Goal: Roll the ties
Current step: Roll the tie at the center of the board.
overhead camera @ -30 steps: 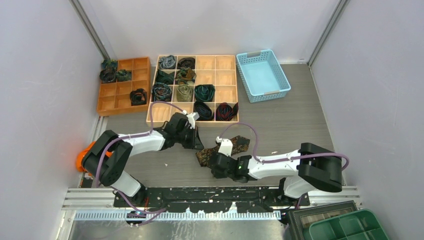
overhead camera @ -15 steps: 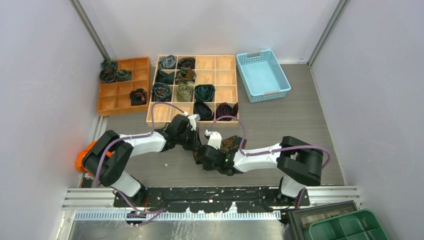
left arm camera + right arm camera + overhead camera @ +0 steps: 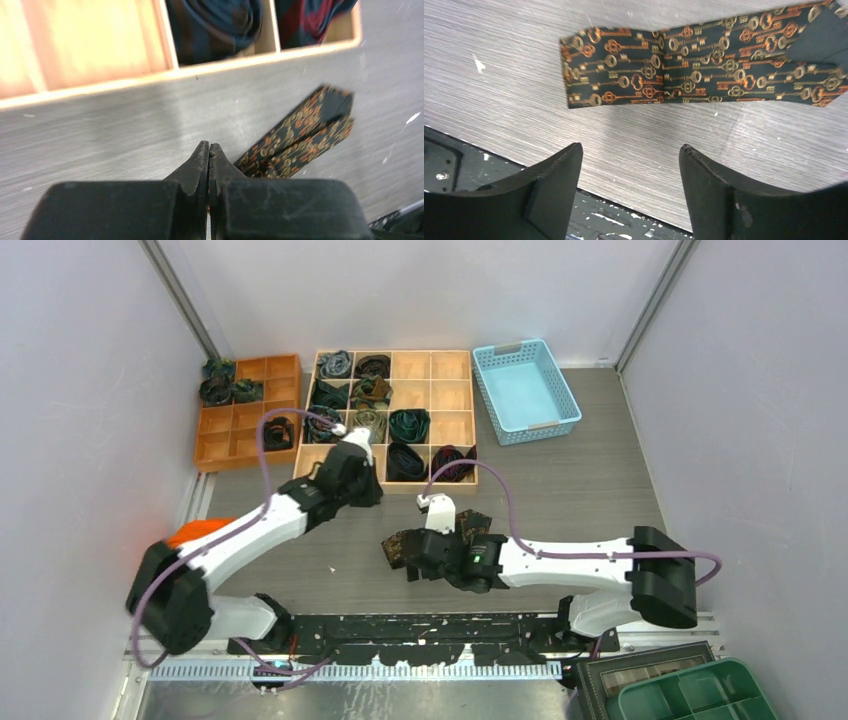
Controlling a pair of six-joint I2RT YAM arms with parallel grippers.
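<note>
A dark tie (image 3: 694, 70) with a gold and orange key pattern lies folded flat on the grey table; it also shows as the tie (image 3: 397, 545) in the top view and the tie (image 3: 300, 132) in the left wrist view. My right gripper (image 3: 629, 155) hangs open just near of it, nothing between its fingers; in the top view the right gripper (image 3: 408, 565) is at the tie's left end. My left gripper (image 3: 209, 150) is shut and empty, apart from the tie, by the wooden tray's front edge (image 3: 362, 492). Several rolled ties (image 3: 408, 425) fill the wooden tray (image 3: 450, 365).
An orange tray (image 3: 245, 445) at the back left holds more rolled ties. A light blue basket (image 3: 525, 390) stands at the back right. An orange cloth lump (image 3: 190, 532) sits by the left arm. A green bin (image 3: 700, 695) is at the bottom right.
My right gripper has opened and let go of the tie, which now lies folded on the table. My left arm has drawn back from the tie toward the wooden tray.
</note>
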